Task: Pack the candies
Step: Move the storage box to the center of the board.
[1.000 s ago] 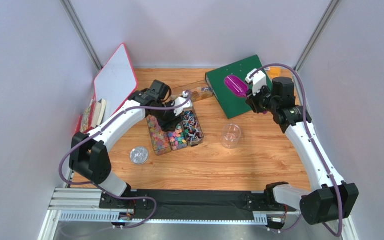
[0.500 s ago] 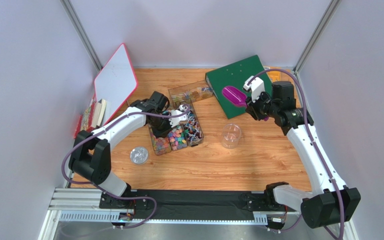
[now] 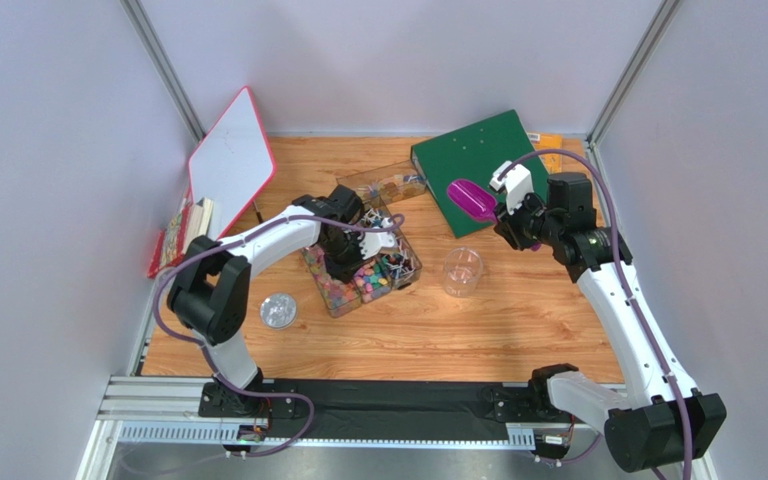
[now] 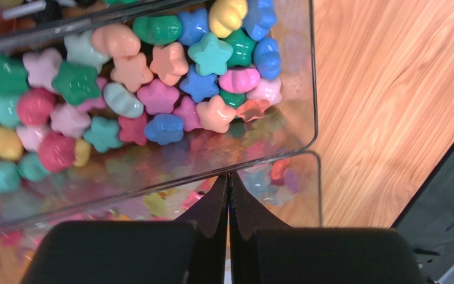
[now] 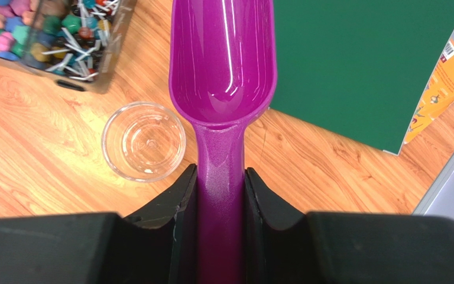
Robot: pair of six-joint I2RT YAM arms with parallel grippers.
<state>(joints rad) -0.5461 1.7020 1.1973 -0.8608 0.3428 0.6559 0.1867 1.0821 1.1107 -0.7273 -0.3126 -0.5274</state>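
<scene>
The candies [image 4: 158, 89] are small bright stars and shells filling a compartment of a clear divided box [image 4: 313, 89]. Seen from the top, the candies [image 3: 356, 282] lie in the box [image 3: 410, 268] at the table's middle, and the box sits askew. My left gripper [image 4: 229, 176] is shut, pinching the thin wall between two of the box's compartments, and its hand [image 3: 343, 262] sits over the box. My right gripper [image 5: 220, 171] is shut on the handle of an empty purple scoop [image 5: 223, 53]. The scoop [image 3: 468, 200] hangs over the green board's edge, right of the box.
An empty clear cup [image 3: 462, 270] stands between the box and the right arm. A clear lid [image 3: 278, 310] lies left of the box. A green board [image 3: 478, 165], a second clear box [image 3: 383, 185], a white board [image 3: 230, 165] and books [image 3: 183, 235] line the back and left.
The left gripper closed on the box wall, and the box swung askew toward the right. The right arm shifted the scoop slightly toward me.
</scene>
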